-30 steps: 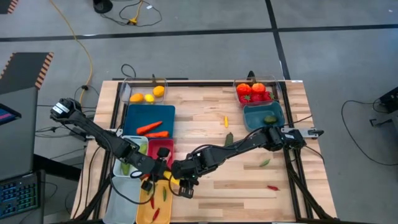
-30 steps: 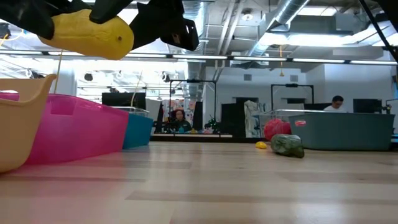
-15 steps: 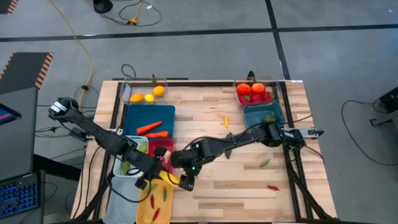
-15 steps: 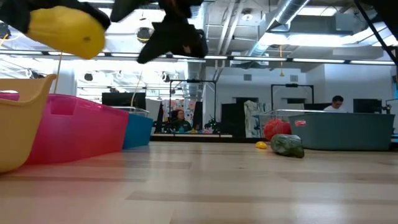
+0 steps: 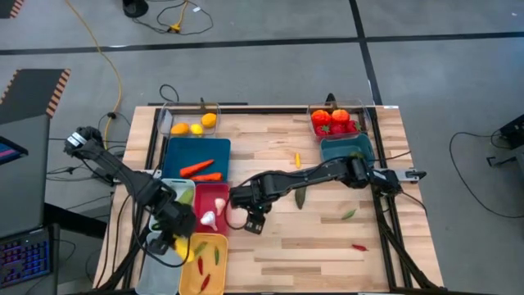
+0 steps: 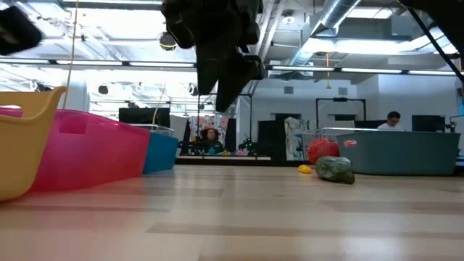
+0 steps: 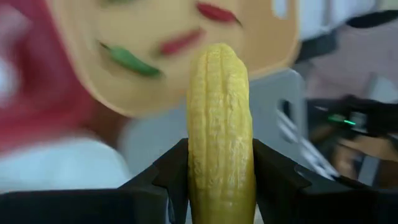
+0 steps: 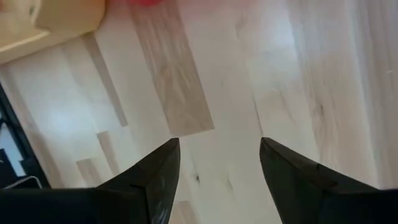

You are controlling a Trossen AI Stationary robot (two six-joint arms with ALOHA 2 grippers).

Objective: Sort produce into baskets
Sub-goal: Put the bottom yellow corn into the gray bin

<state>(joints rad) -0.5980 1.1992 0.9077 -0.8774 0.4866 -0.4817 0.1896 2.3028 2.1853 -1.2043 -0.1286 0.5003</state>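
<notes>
My left gripper (image 7: 219, 186) is clamped on a ribbed yellow toy corn cob, one dark finger pressed to each side of it. In the overhead view this gripper (image 5: 173, 238) hangs at the near left corner of the table, over the line where the pale grey-blue plastic bin (image 5: 160, 266) meets the yellow plastic bin (image 5: 205, 262). The yellow bin holds small red and green chillies (image 5: 211, 256). The corn cob shows as a yellow patch just off that bin's left rim.

My right gripper (image 8: 219, 163) stands open with nothing between its fingers; only bare wooden planks show through the gap. From above it (image 5: 255, 220) hovers just right of the red plastic bin (image 5: 214, 197), which holds white toy garlic (image 5: 209, 218). It is clear of that bin's rim.

Beyond lie the dark blue bin (image 5: 176, 154) with two orange carrots (image 5: 198, 169) and, at the far left corner, a clear bin (image 5: 168, 115) with yellow and orange fruit. At the far right a clear bin of red tomatoes (image 5: 334, 121) sits against a teal bin (image 5: 332, 152).

The wooden table (image 5: 270, 139) lies open through the middle and near right. Only scattered pieces sit there: a small yellow bit (image 5: 297, 159), a dark green cucumber (image 5: 300, 195), a green chilli (image 5: 349, 215) and a red chilli (image 5: 359, 247).
</notes>
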